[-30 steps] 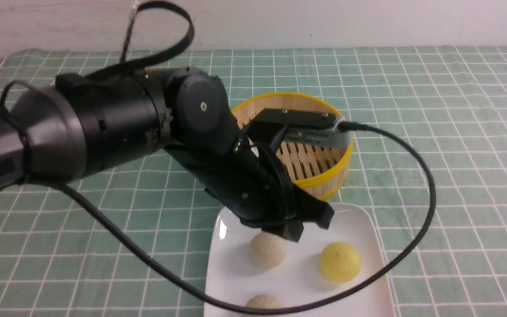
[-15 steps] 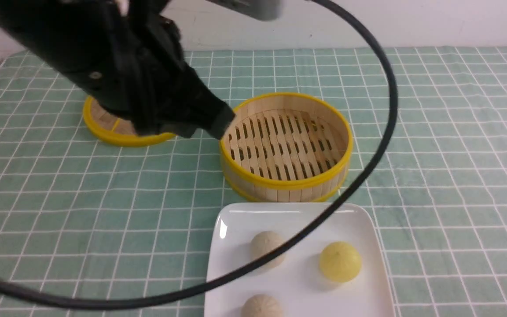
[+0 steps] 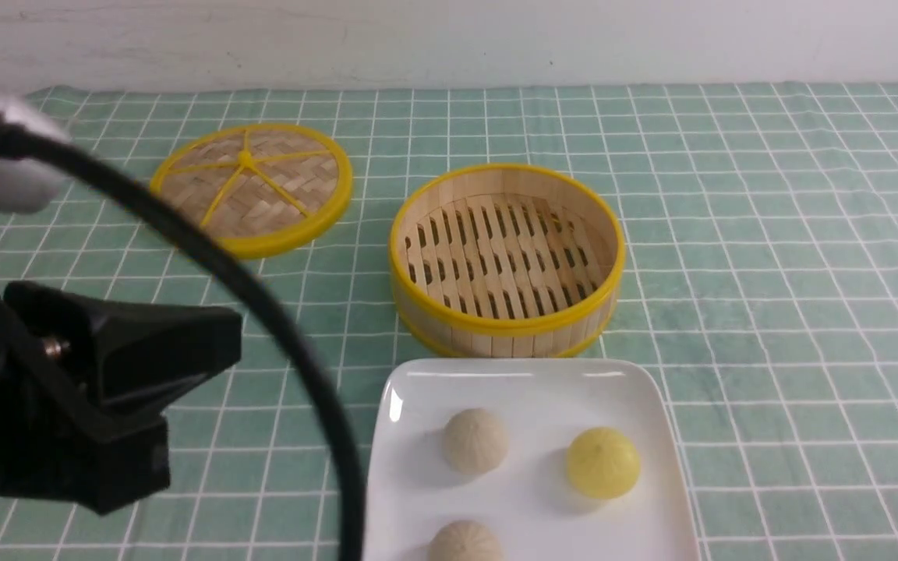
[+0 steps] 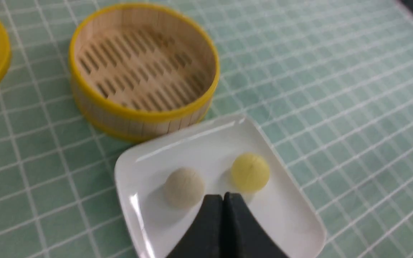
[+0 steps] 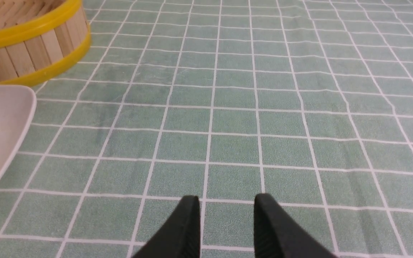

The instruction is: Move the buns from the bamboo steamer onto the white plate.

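We are seeing the 2 buns (image 3: 475, 441) sitting on the white plate (image 3: 527, 401) beside a yellow bun (image 3: 602, 462), spaced apart so none is touching, while the bamboo steamer (image 3: 496, 336) is standing empty just behind. Our left gripper (image 4: 223, 202) is hanging pinched together with nothing between its tips, suggesting the job is finishing; our right gripper (image 5: 227, 211) is idling slightly parted over the tablecloth (image 5: 281, 107), holding nothing.

Green checked tablecloth (image 3: 768, 234) bears bamboo steamer (image 3: 505, 336), lid (image 3: 250, 191), white plate (image 3: 527, 389)
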